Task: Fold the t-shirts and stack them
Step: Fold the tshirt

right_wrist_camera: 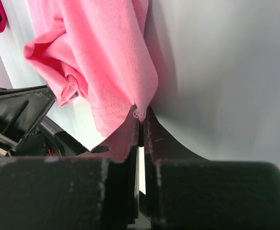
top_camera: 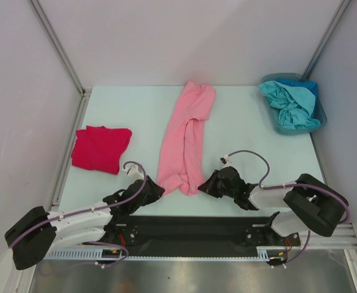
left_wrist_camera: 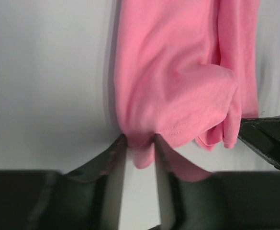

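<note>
**Top external.** Pink t-shirt point(top_camera: 187, 131): long rumpled strip down the middle of the table point(top_camera: 251, 146), near hem at the arms. Left gripper point(top_camera: 155, 186) and right gripper point(top_camera: 207, 183) sit at its two near corners. Red t-shirt point(top_camera: 100, 148): folded, well apart to the left. Teal and blue t-shirts point(top_camera: 288, 101): heaped in a bin point(top_camera: 317, 122) at the far right.

**Left wrist.** Jaws stand narrowed, with the hem corner point(left_wrist_camera: 140, 151) bunched between them and touching both fingers. The jaws are still closing, not yet a pinch.

**Right wrist.** Jaws are nearly together, nipping the stitched hem edge point(right_wrist_camera: 139, 114).

**Handling.** Light, limp knit that drapes and creases and is not fragile. A thin nip may slip, so hold at the doubled hem corners.
</note>
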### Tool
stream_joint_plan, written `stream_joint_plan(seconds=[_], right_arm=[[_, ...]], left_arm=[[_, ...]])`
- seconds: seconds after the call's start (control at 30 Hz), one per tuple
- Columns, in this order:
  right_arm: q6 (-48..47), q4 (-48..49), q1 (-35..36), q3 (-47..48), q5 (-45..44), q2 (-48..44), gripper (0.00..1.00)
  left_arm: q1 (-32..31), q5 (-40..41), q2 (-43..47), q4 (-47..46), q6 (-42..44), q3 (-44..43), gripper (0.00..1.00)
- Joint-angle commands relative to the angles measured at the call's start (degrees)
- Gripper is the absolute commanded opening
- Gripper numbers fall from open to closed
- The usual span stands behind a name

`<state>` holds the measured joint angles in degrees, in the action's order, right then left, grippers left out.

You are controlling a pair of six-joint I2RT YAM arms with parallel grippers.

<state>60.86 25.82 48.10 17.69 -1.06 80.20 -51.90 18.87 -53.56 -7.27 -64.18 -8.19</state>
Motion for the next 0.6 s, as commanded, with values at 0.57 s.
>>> stream_joint_plan(seconds=[0.57], right_arm=[[-0.57,2.65,-1.07,-0.38,0.44,3.91,0.0]], left_arm=[[-0.22,4.95,9.88,30.99,4.86,-14.31,0.07]])
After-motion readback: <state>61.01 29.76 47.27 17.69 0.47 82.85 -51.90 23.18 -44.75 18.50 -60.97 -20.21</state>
